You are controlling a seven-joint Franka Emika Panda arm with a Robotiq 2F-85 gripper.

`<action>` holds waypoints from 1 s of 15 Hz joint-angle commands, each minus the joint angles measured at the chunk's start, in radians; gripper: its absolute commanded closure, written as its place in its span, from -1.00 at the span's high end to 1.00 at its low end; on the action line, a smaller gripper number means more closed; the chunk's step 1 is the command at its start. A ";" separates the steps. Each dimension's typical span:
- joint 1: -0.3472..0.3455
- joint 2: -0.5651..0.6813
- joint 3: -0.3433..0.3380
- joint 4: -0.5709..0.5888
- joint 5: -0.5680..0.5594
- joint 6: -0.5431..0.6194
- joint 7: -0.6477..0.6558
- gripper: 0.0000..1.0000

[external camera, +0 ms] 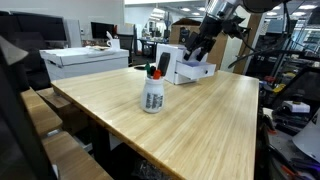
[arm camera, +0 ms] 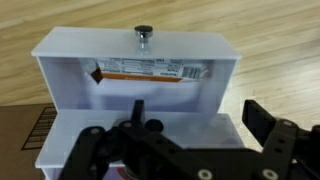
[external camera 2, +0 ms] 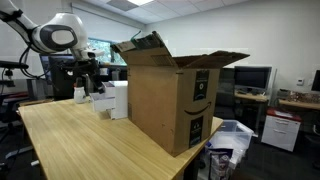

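Gripper point(arm camera: 182, 150), jaws spread wide and holding nothing, hovers over white box point(arm camera: 140, 75) on wooden table point(external camera: 200, 120); marker holder point(external camera: 153, 95) stands nearby.

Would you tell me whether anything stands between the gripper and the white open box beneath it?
Nothing visible does: the open gripper hangs just above the white open box; the white marker holder stands apart on the wooden table.
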 commanded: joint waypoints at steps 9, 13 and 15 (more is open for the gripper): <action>0.013 0.020 -0.040 0.041 0.041 0.006 -0.064 1.00; 0.015 0.035 -0.049 0.050 0.041 0.015 -0.080 1.00; 0.014 0.045 -0.047 0.052 0.038 0.023 -0.076 1.00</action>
